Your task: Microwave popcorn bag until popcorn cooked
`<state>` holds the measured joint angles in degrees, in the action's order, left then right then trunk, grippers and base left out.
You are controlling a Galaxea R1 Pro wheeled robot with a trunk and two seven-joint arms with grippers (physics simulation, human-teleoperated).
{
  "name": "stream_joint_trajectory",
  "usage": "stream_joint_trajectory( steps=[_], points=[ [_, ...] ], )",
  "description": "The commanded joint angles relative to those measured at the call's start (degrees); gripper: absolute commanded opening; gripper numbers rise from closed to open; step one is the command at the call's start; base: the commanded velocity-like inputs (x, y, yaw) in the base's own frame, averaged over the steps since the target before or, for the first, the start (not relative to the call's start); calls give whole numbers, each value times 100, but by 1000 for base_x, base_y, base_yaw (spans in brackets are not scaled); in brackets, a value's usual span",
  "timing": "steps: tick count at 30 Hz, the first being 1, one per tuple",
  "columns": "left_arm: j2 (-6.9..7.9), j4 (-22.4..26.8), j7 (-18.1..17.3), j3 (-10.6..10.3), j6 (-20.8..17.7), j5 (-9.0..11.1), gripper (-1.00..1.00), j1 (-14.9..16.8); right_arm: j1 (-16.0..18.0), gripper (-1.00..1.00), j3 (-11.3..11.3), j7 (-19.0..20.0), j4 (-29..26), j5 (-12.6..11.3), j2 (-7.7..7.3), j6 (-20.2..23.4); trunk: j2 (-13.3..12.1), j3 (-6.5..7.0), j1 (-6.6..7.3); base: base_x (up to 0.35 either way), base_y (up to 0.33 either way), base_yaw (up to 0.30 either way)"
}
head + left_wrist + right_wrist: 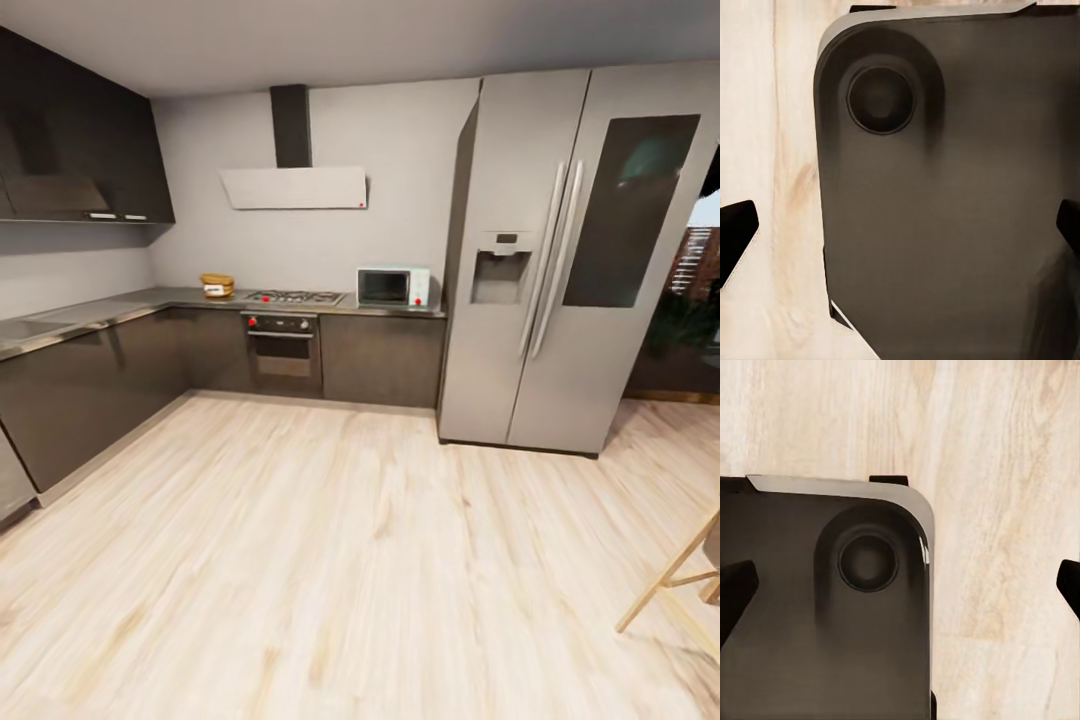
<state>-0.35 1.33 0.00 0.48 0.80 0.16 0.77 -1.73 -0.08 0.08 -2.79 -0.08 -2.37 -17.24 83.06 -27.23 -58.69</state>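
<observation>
1. Across the room from the robot, pale wood plank floor [330,560] covers the near ground in the head view, so this is judged the approach step, nothing grasped yet.
2. Tall silver two-door fridge [560,260] with a dark glass panel stands at right, against the end of the cabinet run.
3. Long glossy grey stone-like desk [120,308] over dark cabinets runs in an L along the left and back walls.
4. Black built-in oven [283,350] with knobs sits under the gas hob [295,296]; white flat hood [295,187] above.
5. Dark rounded robot base [945,195] with a round recess sits below both wrist cameras, over the wood floor.
6. Small pale light-blue microwave [393,287] with dark glass door, door shut, sits on the desk between hob and fridge.
7. Small squat orange-tan popcorn bag [217,286] stands on the back desk just left of the hob, well apart from the microwave.
8. Left hand [900,232]: fingertips wide apart at the picture's edges, holding nothing.
9. Right hand [900,592]: likewise spread wide, empty.
10. Next move calls for driving forward to the back desk, stopping in front of the bag, then reaching one arm to it.
</observation>
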Motion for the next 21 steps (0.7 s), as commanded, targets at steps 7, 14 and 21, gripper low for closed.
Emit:
stream_joint_trajectory(
  steps=[7,14,21],
  points=[
    [-2,-1,0,5,8,2,100,2,-3,100,-1,1,-11,-1,-1,-8,2,-5,-4,340,0,0],
    [-1,-1,0,5,8,2,100,2,-3,100,-1,1,-11,-1,-1,-8,2,-5,-4,340,0,0],
    [-1,-1,0,5,8,2,100,2,-3,100,0,1,-11,-1,-1,-8,2,-5,-4,340,0,0]
  ],
)
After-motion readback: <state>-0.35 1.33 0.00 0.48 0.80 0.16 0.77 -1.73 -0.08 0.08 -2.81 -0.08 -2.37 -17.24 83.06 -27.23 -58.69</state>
